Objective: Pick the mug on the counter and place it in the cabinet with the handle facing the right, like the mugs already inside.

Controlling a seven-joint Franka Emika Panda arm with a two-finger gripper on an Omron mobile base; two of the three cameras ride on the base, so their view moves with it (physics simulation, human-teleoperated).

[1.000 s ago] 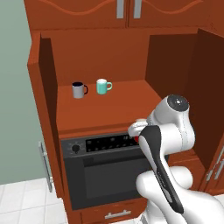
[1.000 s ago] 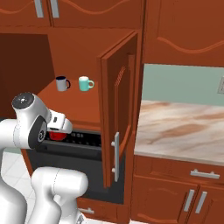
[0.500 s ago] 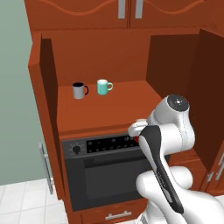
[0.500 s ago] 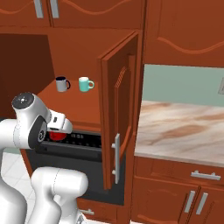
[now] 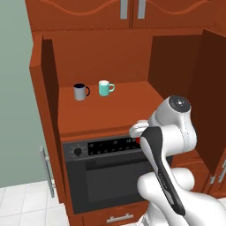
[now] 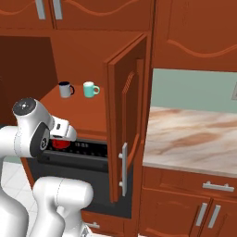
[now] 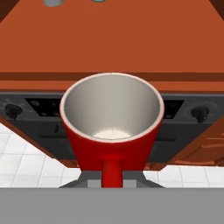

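Hand view: tool [image 7: 112, 180] grips mug [image 7: 112, 127].

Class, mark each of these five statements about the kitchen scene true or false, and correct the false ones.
1. The red mug is held in the pincer. True.
2. The red mug already stands on the cabinet shelf. False: it is in front of the oven, below the shelf edge.
3. A grey mug and a teal mug stand side by side on the shelf. True.
4. The teal mug stands to the left of the grey mug. False: in both base views it stands to the right.
5. The red mug lies on the marbled counter. False: it is off the counter, held up by the arm.
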